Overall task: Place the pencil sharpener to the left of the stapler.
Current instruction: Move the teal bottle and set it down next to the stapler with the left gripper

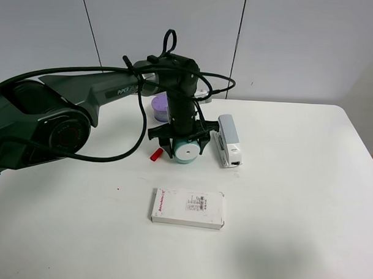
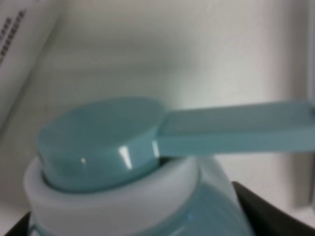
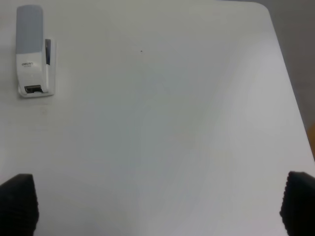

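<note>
Plainly the sharpener [image 1: 187, 150] is in the left gripper [image 1: 186, 141], whose jaws close on its teal body from either side. Its white face points toward the front of the table [image 1: 293, 229]. It is just left of the stapler [image 1: 229, 141], near it but apart. Whether its underside touches the table cannot be told from the high view. The left wrist view shows little more than the crank [image 2: 231, 130] sticking out sideways from the cap, with dark fingers [image 2: 268, 209] low against the body.

The spot looks right, so the step in hand is likely the set-down and release. To do it well, the arm should lower straight until the body rests on the table. It should then open slowly and evenly so neither finger drags the round barrel, which could roll. The finger nearest the stapler has little room, so opening only as far as needed keeps it from nudging the stapler. A small red piece [image 1: 156, 154] lies close on the other side and wants the same care. Lifting straight up afterwards avoids catching the crank.

The right gripper [image 3: 157, 204] is spread wide and holds nothing, well away from the work.
</note>
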You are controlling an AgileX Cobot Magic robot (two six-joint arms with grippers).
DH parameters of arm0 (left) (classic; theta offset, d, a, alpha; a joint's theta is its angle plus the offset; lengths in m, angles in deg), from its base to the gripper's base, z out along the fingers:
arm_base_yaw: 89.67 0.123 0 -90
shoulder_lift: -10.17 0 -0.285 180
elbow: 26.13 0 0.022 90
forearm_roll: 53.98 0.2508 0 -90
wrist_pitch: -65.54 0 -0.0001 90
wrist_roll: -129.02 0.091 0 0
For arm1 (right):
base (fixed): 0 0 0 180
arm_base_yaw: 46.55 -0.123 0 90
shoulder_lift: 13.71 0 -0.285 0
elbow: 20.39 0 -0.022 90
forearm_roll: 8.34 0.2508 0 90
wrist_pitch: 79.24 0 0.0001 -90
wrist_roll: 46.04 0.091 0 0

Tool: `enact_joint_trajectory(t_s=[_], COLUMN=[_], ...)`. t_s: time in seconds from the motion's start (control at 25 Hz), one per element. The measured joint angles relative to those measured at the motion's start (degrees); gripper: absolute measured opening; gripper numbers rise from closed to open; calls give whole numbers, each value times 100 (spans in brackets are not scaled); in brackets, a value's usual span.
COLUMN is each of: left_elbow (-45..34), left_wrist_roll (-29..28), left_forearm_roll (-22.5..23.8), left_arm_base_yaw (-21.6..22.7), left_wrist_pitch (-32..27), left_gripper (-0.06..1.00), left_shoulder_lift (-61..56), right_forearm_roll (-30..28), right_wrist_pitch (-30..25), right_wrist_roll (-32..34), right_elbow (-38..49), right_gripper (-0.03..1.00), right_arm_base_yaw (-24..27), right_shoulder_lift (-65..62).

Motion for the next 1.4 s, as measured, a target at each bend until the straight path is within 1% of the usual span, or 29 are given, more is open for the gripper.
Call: enact_joint_trajectory(t_s=[1.08,1.12,1.16,1.24,1.28,1.32,1.4], left_elbow=[6,6,6,6,6,6,6], left_wrist_roll=[7,62,144,216,230,245,258], left_forearm_roll=[0,-6,-28,-74,-87,-96,-99], left_arm_base_yaw=[-36,-36,-36,-48,-55,-60,-59], left_wrist_pitch=[37,37,37,23,-4,-22,-52], left_gripper=[68,69,73,88,93,96,98], left_shoulder_lift=[38,38,38,49,57,62,62], right_forearm_roll=[0,0,0,0,0,0,0], right_wrist_pitch=[0,0,0,0,0,0,0], right_wrist_roll=[0,0,0,0,0,0,0], right_elbow=[0,0,0,0,0,0,0], right_gripper=[99,99,99,99,99,99,99], right_arm_base_yaw=[0,0,0,0,0,0,0], right_shoulder_lift=[0,0,0,0,0,0,0])
